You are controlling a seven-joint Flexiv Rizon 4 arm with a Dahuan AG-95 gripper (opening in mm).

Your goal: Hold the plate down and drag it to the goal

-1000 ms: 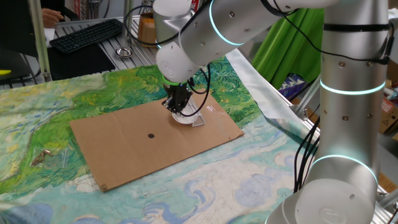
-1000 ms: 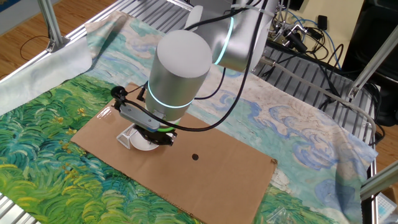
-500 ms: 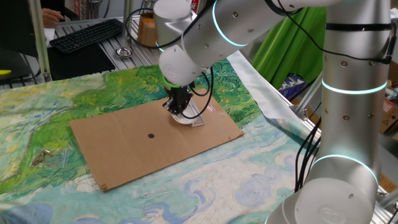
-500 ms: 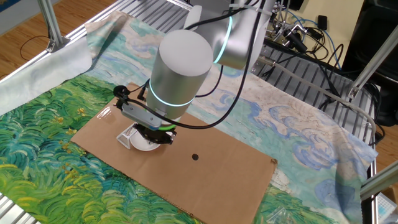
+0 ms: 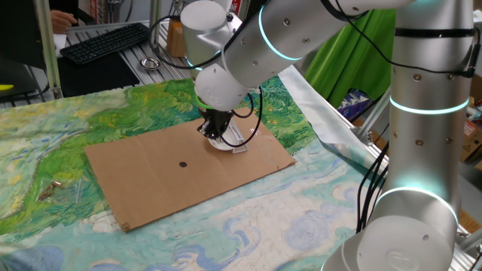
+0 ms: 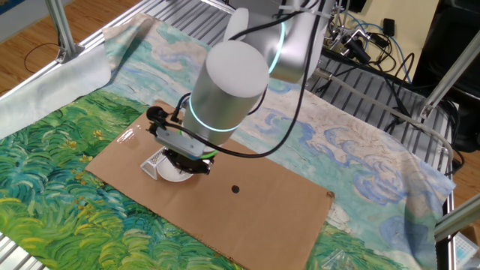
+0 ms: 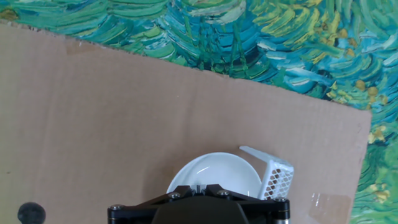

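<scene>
The plate [image 5: 223, 143] is lying on the cardboard [image 5: 151, 177], toward that sheet's far right part in one fixed view, with the gripper [image 5: 215, 135] standing on top of it and hiding most of its surface; going left to right in that view, a keyboard [image 5: 105, 41] is sitting at the back left off the cloth [image 5: 45, 143], a black dot [image 5: 182, 164] is showing near the middle of the cardboard well apart from the plate, and the goal [image 5: 239, 144] is lying just beside the plate on its right, seemingly touching its rim; in the other fixed view the order is turning round: the goal [image 6: 154, 162] is sitting at the left, the plate [image 6: 174, 174] is peeking out just right of it under the gripper [image 6: 187, 165], and the dot [image 6: 235, 189] is lying further right on the cardboard [image 6: 262, 210]; in the hand view the dot [image 7: 31, 213] is showing at the bottom left, the plate [image 7: 214, 171] is lying at the bottom centre with its near part going under the gripper body, and the goal [image 7: 273, 174] is standing against the plate's right edge; the fingertips are hidden in every view, so I cannot tell how far the jaws are apart or whether they are holding anything, only that the hand is standing over the plate.
</scene>
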